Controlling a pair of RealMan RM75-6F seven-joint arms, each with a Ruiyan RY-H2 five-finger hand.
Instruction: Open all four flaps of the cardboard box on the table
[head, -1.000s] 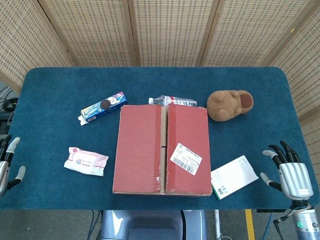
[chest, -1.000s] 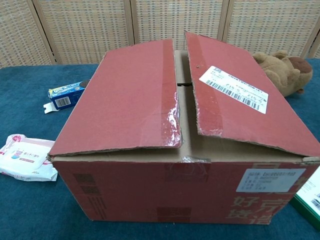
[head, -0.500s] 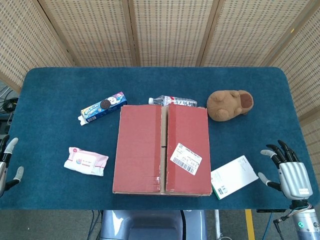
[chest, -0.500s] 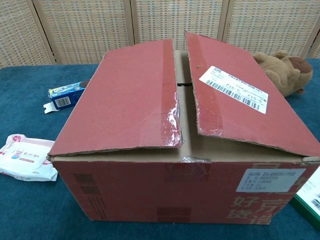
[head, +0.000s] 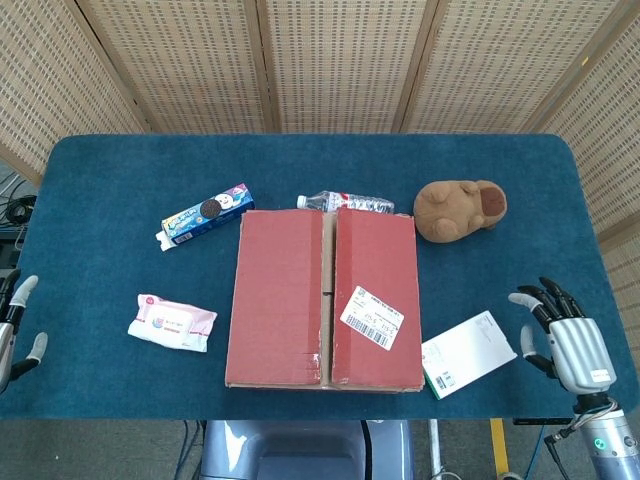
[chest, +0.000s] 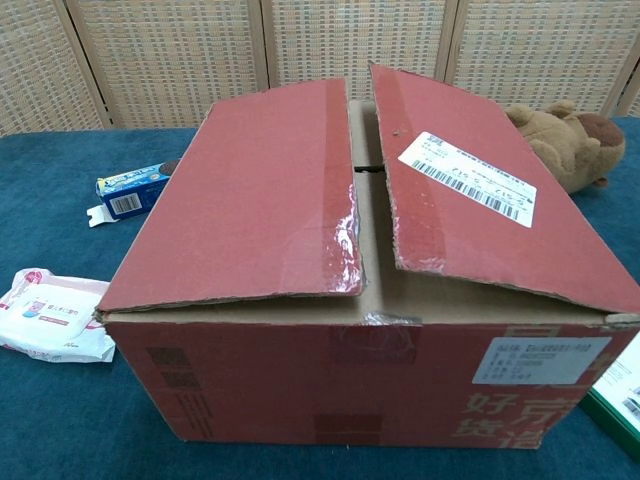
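Judging by looks, the cardboard box (chest: 360, 300) has stiff, light flaps best lifted at the raised centre seam, while both hands (head: 572, 335) wait empty, fingers (head: 532, 300) spread wide.

Blue table (head: 120, 170): cardboard box (head: 323, 300), biscuits (head: 206, 214), wipes (head: 171, 322), bottle (head: 346, 203), plush (head: 459, 209), booklet (head: 467, 353).

Left hand (head: 12, 330), right hand (head: 565, 335): fingers spread, empty.

On the blue desk (head: 120, 180) I see a cookie pack (head: 207, 214) upper left, wipes (head: 171, 322) lower left, a bottle (head: 346, 203) top centre, a plush toy (head: 459, 209) upper right, and a white-green packet (head: 467, 353) lower right.
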